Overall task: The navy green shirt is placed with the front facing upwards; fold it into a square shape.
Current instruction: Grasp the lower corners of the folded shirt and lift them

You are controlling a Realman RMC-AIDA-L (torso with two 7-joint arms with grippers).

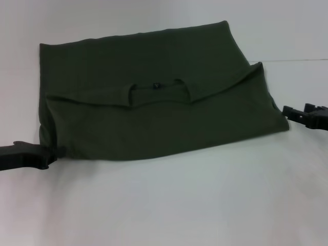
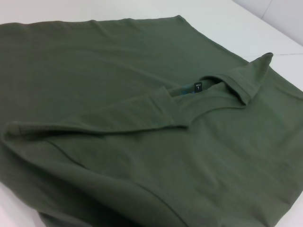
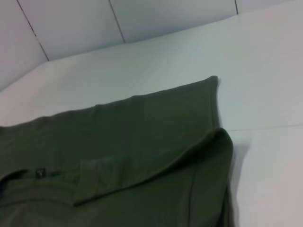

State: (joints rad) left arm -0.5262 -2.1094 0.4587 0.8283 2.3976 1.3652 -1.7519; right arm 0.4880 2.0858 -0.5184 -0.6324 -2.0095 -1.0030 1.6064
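Note:
The navy green shirt [image 1: 154, 123] lies folded across the white table, its near part doubled back so the collar [image 1: 157, 92] sits at the middle with a fold edge running left and right of it. The lettering is hidden. In the left wrist view the shirt [image 2: 142, 151] fills the picture, with the dark neck label [image 2: 198, 86] visible. The right wrist view shows the shirt [image 3: 142, 137] and its raised fold corner [image 3: 222, 137]. My left gripper [image 1: 54, 152] is at the shirt's near left corner. My right gripper [image 1: 291, 115] is just off its right corner.
Bare white table [image 1: 179, 205] stretches in front of the shirt and to the far right [image 3: 265, 94]. A pale panelled wall [image 3: 142, 19] stands behind the table's far edge.

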